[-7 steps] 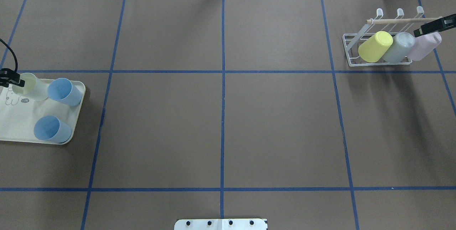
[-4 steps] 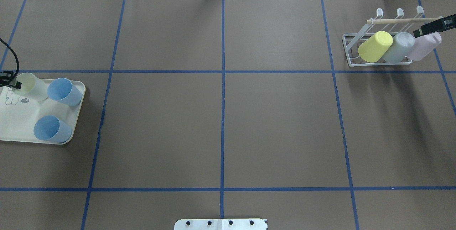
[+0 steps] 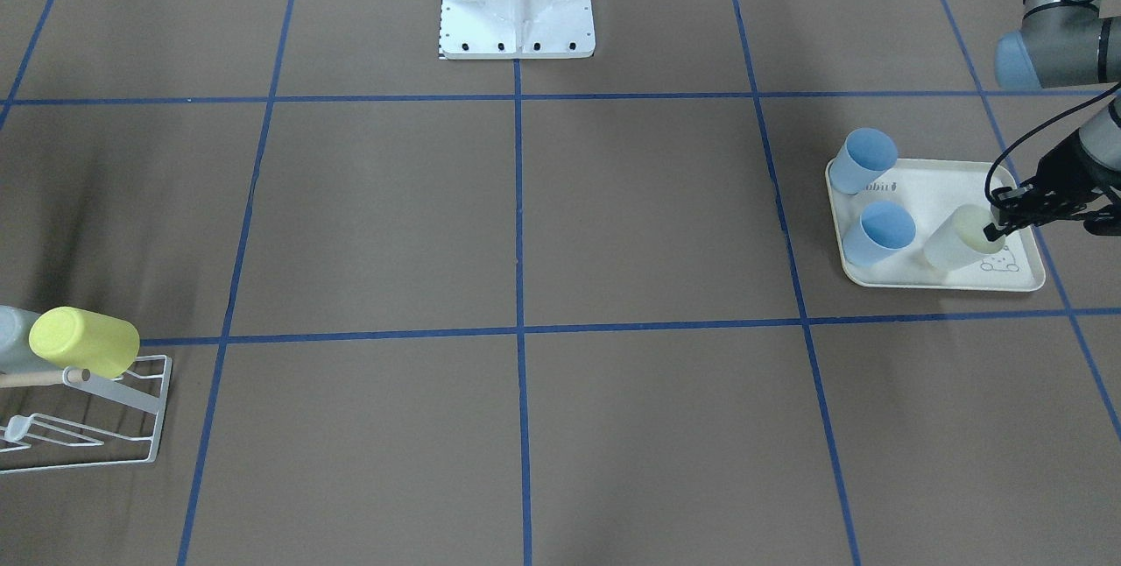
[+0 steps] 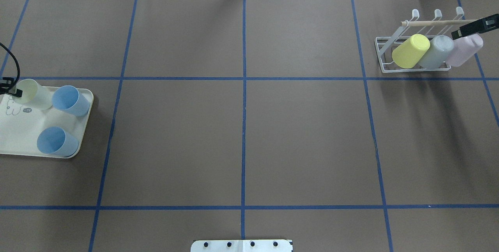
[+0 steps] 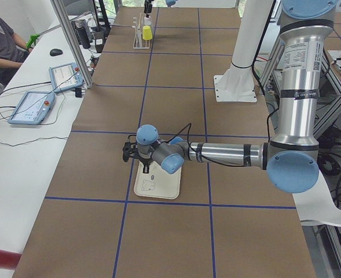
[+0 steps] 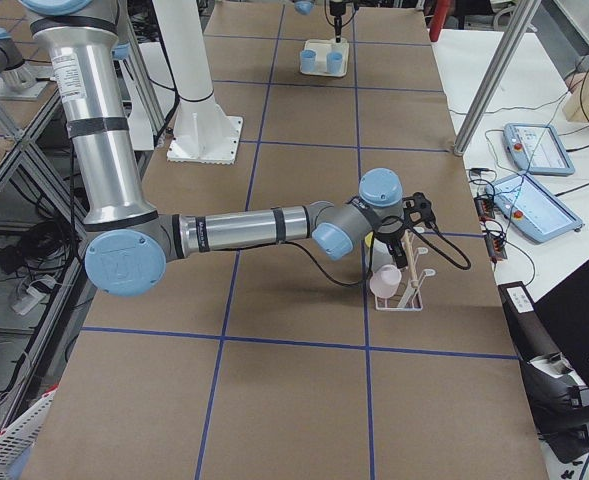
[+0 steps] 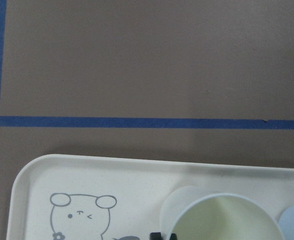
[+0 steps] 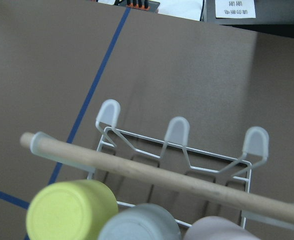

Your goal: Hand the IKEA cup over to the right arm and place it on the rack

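Note:
The IKEA cup, pale yellow-green, stands open side up at the back of the cream tray. My left gripper is at the cup's left rim, its black tips close together astride the wall, so it looks shut on the cup. The white wire rack with its wooden dowel holds a yellow, a grey and a pink cup. My right gripper hovers just above the pink cup; its jaws do not show clearly.
Two blue cups stand on the same tray, right beside the pale one. The robot's white base plate is at the near edge. Blue tape lines cross the brown table. Tablets and cables lie beyond the far edge.
My left gripper has shifted a little to the left at the pale cup's rim. My right gripper has edged slightly up and away from the pink cup.

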You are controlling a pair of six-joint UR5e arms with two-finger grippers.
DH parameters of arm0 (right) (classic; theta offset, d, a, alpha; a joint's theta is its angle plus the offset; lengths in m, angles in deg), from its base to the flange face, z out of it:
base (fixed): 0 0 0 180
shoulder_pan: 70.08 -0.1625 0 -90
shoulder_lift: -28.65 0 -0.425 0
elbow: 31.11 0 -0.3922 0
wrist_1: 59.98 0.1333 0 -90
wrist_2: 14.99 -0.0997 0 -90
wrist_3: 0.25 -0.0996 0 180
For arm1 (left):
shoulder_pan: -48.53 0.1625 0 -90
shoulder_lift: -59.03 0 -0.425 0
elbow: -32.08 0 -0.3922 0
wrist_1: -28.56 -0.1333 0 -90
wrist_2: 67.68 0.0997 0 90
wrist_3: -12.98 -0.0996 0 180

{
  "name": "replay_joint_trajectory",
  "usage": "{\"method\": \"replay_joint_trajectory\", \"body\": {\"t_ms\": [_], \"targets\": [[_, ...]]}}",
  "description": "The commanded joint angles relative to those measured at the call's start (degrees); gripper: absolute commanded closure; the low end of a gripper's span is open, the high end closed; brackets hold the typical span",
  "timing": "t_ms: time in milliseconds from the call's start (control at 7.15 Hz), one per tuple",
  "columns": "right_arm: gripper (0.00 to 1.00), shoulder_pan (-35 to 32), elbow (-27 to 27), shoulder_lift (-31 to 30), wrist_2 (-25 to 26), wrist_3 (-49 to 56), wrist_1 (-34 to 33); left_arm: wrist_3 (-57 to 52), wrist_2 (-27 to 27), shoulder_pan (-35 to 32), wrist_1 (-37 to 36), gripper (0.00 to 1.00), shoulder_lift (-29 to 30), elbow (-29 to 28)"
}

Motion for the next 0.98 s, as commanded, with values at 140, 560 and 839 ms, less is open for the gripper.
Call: {"method": "replay_joint_trajectory", "body": {"t_ms": [140,560,839], "targets": [[0.01,0.00,2.47,5.13,-2.74,-14.67,-0.08,3.55,-6.28,-6.59,-6.32,1.00,-0.86,7.99],[0.01,5.34,8.61,8.39,-3.20,-33.98,0.53,10.77,-6.56,-6.52,-7.20,1.00,1.32,11.35],[0.02,9.03,13.71,8.57,-3.11,-43.59,0.80,14.90,-6.99,-6.16,-11.35,1.00,7.48,14.84]]}}
